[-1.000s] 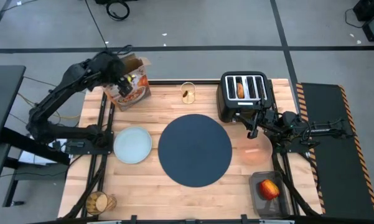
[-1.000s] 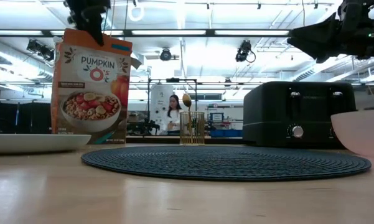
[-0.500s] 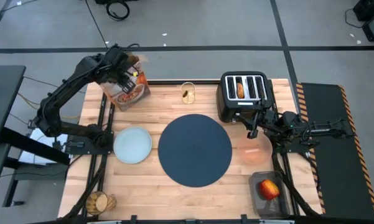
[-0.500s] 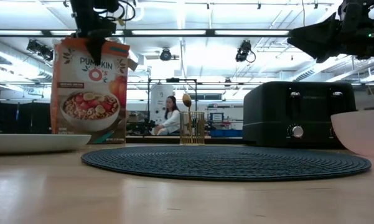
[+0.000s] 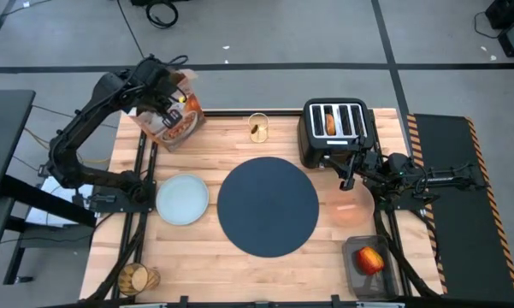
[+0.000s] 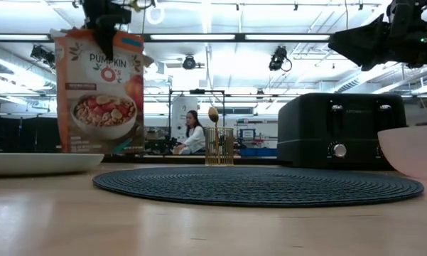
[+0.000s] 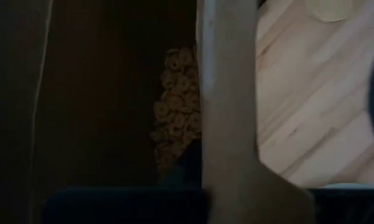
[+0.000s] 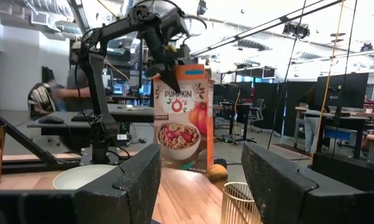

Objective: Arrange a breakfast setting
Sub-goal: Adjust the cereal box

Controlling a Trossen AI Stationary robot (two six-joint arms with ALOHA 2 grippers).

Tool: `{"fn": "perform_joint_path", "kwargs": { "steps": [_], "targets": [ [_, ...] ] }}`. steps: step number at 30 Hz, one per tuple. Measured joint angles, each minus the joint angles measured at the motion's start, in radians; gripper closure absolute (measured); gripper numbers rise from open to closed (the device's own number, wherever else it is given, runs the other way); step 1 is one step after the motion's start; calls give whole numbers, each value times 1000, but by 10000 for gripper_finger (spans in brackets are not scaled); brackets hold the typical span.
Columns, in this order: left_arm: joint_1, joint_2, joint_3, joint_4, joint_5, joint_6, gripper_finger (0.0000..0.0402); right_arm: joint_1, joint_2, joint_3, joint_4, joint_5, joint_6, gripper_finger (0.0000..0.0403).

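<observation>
Gripping the cereal box (image 6: pixel 98 92) top flap, left gripper (image 6: pixel 105 32) clamped, box hanging upright directly below it; bowl (image 6: pixel 411 150) lies far across, under the idle half-open right gripper (image 5: pixel 345 175).

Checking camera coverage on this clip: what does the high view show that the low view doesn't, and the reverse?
Only the high view shows the red apple, the bagel in the toaster's slot, and the amber tumbler.

Only the low view shows a person in the room behind.

Both show the left hand shut on the cereal box, the navy placemat, the plate, the toaster and the waiting right hand.
</observation>
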Motion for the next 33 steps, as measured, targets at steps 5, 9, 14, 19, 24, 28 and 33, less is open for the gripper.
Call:
{"fn": "perform_joint_path", "kwargs": {
  "steps": [5,9,14,19,24,28,33],
  "targets": [
    [-52,0,81,-53,61,82,396,0,0,0,0,7,1,176],
    [-138,-1,118,-58,110,207,397,0,0,0,0,43,5,176],
    [-257,0,122,-64,130,340,398,0,0,0,0,46,25,175],
    [-356,0,122,-46,163,449,398,0,0,0,0,56,31,175],
    [-434,33,122,1,190,542,399,0,0,0,8,81,26,176],
    [-457,80,121,22,191,652,399,0,0,0,22,81,21,175],
    [-423,150,121,24,190,736,399,0,0,0,22,81,64,176]
  ]
}}
